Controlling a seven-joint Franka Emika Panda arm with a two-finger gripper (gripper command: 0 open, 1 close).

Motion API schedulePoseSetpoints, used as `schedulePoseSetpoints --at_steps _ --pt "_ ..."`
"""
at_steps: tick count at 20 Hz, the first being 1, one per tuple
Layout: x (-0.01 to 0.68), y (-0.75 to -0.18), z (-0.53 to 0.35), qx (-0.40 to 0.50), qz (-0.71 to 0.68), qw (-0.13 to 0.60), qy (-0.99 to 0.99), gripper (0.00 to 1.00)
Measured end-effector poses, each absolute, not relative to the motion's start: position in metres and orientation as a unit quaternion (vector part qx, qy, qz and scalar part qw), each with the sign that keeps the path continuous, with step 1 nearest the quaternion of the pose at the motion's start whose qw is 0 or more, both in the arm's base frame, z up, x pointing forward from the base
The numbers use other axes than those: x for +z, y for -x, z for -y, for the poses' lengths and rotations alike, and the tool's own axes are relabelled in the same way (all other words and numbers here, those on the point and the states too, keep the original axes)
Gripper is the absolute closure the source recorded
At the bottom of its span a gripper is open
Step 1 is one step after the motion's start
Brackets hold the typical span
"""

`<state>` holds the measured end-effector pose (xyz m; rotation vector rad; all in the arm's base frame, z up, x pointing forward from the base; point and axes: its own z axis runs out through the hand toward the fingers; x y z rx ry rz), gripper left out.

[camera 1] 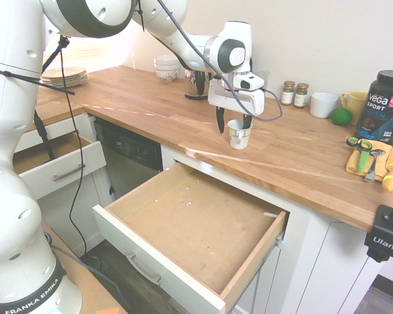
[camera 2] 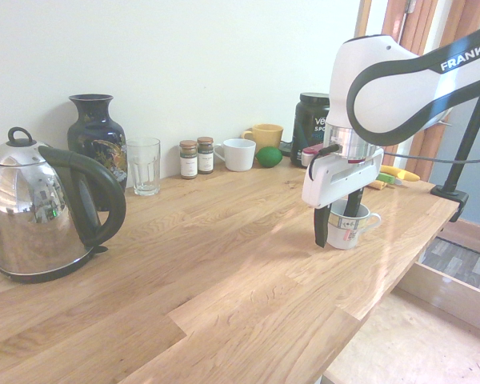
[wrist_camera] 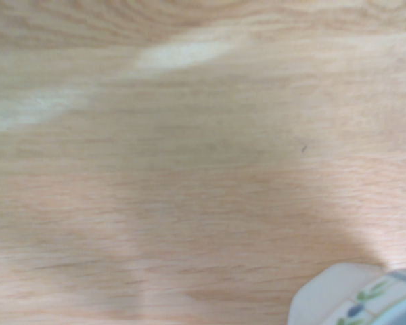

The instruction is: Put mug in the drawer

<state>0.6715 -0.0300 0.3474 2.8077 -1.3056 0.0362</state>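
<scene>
The gripper [camera 1: 234, 124] is pointed straight down over the wooden worktop [camera 1: 183, 111], and its dark fingers [camera 1: 220, 120] are spread wide, one seen outside the mug [camera 1: 239, 135] and the other in its mouth. The mug is stood upright on the worktop, near the front edge; whether the fingers are touching it cannot be told. In the wrist view only a rim of the mug [wrist_camera: 358, 298] is caught against bare wood. Below the worktop edge, the drawer [camera 1: 190, 226] is pulled fully out, its wooden floor shown bare. A smaller drawer [camera 1: 56, 163] is also pulled out, further along. Clear worktop is left around the mug.
</scene>
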Motion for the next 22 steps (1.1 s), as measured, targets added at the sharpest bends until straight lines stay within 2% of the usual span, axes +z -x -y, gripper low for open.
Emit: schedulePoseSetpoints --at_steps 1,22 --pt "0.345 -0.6718 0.0298 0.011 0.422 0.023 -0.906 1.0" --pt "0.3393 -0.6738 0.0333 0.014 0.422 0.018 -0.906 1.0"
